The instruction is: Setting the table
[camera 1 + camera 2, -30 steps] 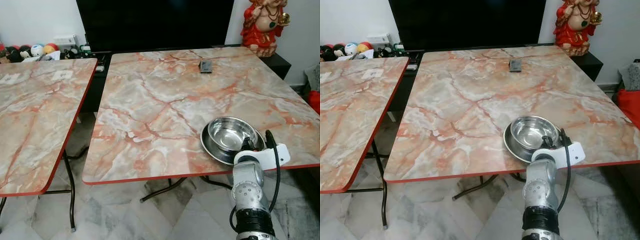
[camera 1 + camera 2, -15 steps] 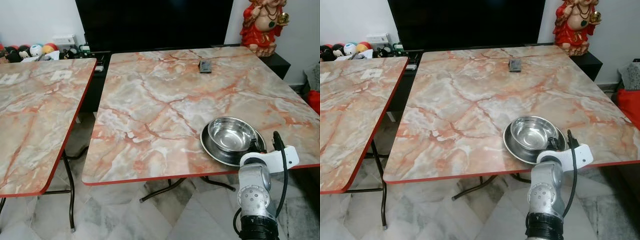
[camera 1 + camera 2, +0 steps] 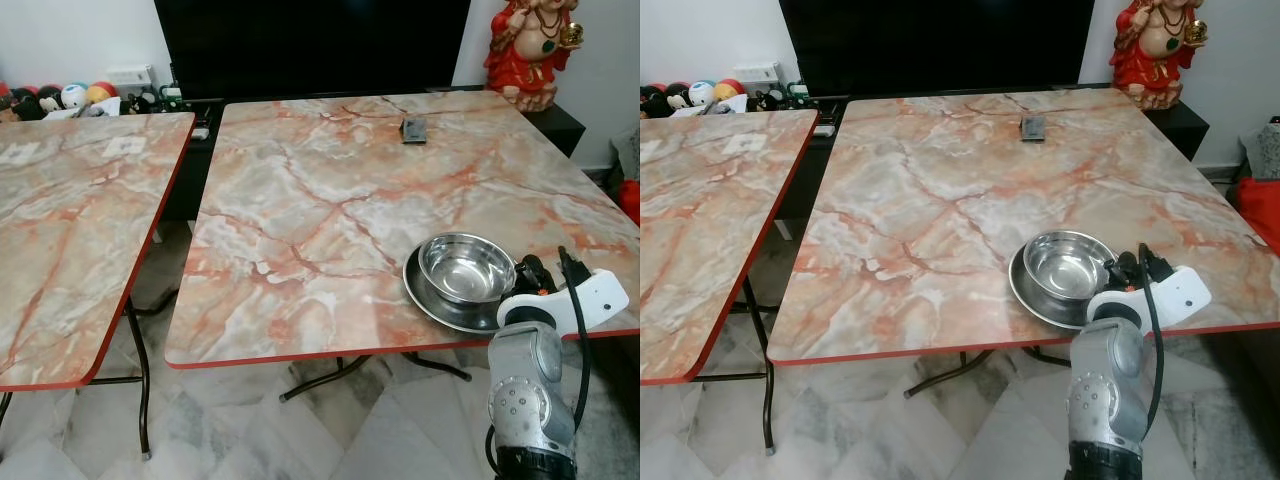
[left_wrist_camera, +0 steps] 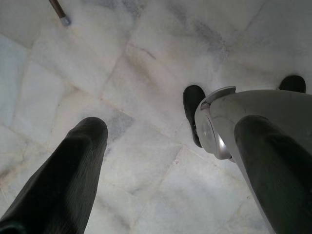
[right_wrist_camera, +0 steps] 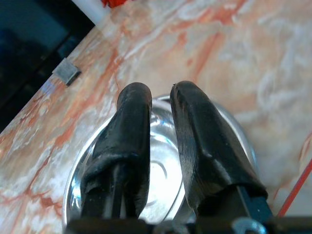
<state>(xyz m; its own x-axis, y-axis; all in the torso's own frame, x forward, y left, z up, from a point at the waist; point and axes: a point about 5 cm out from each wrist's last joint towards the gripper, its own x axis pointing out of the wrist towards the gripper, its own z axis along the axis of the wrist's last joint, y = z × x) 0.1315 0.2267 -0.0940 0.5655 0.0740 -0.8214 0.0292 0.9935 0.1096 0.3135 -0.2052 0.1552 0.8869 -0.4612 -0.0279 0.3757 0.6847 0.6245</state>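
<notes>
A shiny steel bowl point(image 3: 466, 267) sits inside a shallow steel plate point(image 3: 428, 298) near the front right edge of the marble table point(image 3: 330, 210). My right gripper point(image 3: 528, 271) is at the bowl's right rim, just above the table edge. In the right wrist view its black fingers point(image 5: 134, 122) point over the bowl point(image 5: 161, 170) with a narrow gap and nothing between them. My left gripper point(image 4: 170, 124) hangs open over the marble floor beside my leg.
A small dark object point(image 3: 413, 129) lies at the table's far side. A red statue point(image 3: 530, 50) stands behind the far right corner. A second marble table point(image 3: 80, 220) stands to the left, with a gap of floor between. A dark screen point(image 3: 310, 45) lines the back wall.
My right arm has risen a little, its gripper staying by the bowl's right rim. Bowl and plate have stayed put.
</notes>
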